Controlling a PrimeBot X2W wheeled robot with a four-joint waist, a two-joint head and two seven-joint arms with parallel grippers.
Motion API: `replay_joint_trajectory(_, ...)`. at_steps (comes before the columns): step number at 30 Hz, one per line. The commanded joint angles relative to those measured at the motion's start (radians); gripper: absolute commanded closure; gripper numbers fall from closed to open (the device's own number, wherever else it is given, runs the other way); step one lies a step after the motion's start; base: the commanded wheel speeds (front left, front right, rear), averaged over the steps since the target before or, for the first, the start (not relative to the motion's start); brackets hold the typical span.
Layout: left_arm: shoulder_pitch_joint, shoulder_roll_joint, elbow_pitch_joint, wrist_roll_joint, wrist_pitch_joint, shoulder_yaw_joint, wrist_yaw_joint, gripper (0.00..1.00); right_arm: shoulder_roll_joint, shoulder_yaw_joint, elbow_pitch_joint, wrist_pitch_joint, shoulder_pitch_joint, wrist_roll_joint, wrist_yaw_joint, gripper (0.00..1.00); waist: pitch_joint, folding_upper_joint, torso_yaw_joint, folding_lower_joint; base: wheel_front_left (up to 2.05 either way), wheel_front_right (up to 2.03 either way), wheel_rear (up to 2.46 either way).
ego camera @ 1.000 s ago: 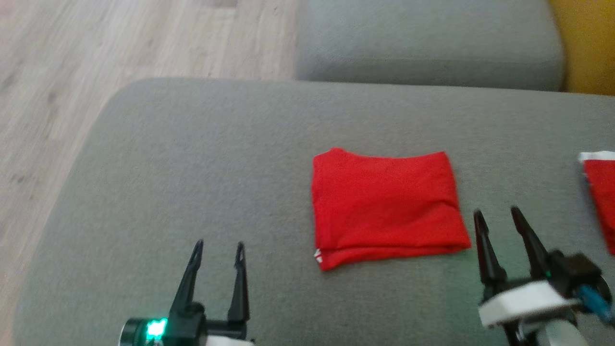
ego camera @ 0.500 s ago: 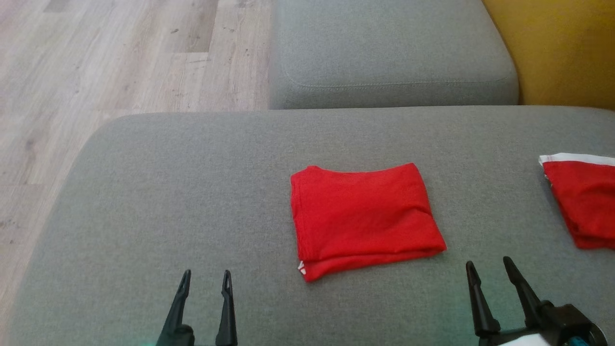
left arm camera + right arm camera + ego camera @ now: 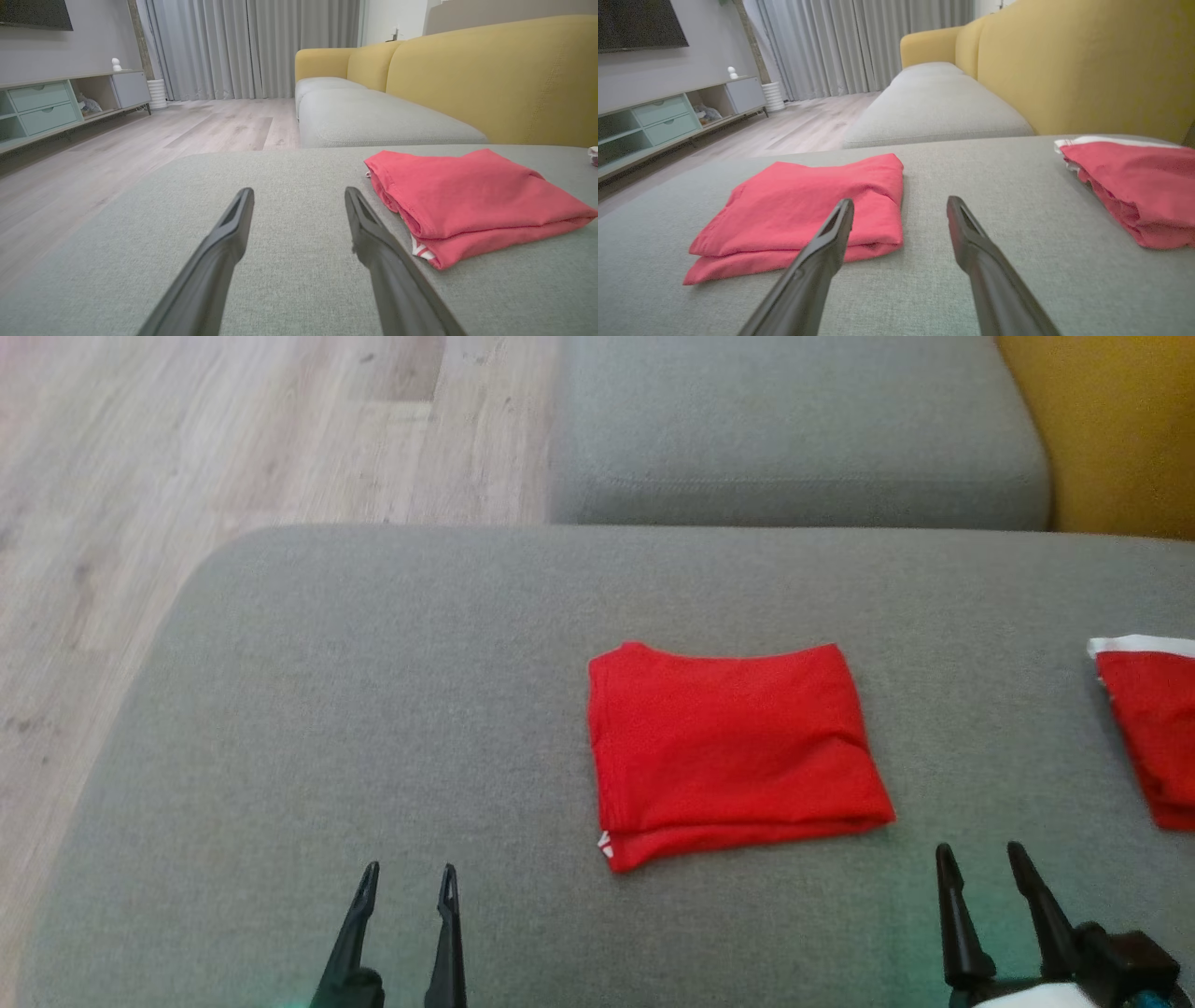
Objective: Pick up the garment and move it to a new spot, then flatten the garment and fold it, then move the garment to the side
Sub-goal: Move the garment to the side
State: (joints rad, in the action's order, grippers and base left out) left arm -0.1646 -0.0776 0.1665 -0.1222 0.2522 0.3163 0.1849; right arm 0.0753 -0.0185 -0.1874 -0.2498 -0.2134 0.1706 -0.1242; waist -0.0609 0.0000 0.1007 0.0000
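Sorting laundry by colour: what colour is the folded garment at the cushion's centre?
The folded garment is red; the head view shows it best.

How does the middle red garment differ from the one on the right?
The middle garment has just a small white mark at its near left corner; the right garment has a white band along its far edge. The middle garment lies flat and neat; the right garment looks lumpier. Both are red and lie on the grey cushion.

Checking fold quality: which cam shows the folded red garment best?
Head view: the folded red garment lies whole, seen from above, all edges clear. Left wrist view shows it low and oblique, layers visible. Right wrist view: the right gripper's finger crosses its near edge.
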Motion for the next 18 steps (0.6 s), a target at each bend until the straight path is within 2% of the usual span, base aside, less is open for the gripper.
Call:
replay_joint_trajectory(1, 0.045, 0.016, -0.029, 0.003, 0.010, -0.037, 0.001, 0.00, 0.009, -0.009, -0.004, -0.012, 0.071, 0.027, -0.007, 0.00, 0.027, 0.0000, 0.020, 0.0000, 0.00, 0.00, 0.00)
replay_joint_trajectory(6, 0.061, 0.021, -0.032, 0.005, 0.010, -0.025, -0.003, 0.00, 0.036, 0.011, -0.130, -0.012, 0.209, 0.094, -0.007, 0.00, 0.085, 0.0000, 0.054, 0.0000, 0.00, 0.00, 0.00)
replay_joint_trajectory(11, 0.099, 0.025, -0.031, -0.012, 0.010, -0.018, -0.007, 0.00, 0.063, 0.022, -0.306, 0.015, 0.382, 0.170, -0.007, 0.00, 0.136, 0.0000, 0.097, 0.0000, 0.00, 0.00, 0.00)
replay_joint_trajectory(18, 0.140, 0.027, -0.027, -0.020, 0.010, -0.001, -0.005, 0.00, 0.094, 0.005, -0.515, 0.044, 0.535, 0.213, -0.007, 0.00, 0.175, 0.0000, 0.151, 0.0000, 0.00, 0.00, 0.00)
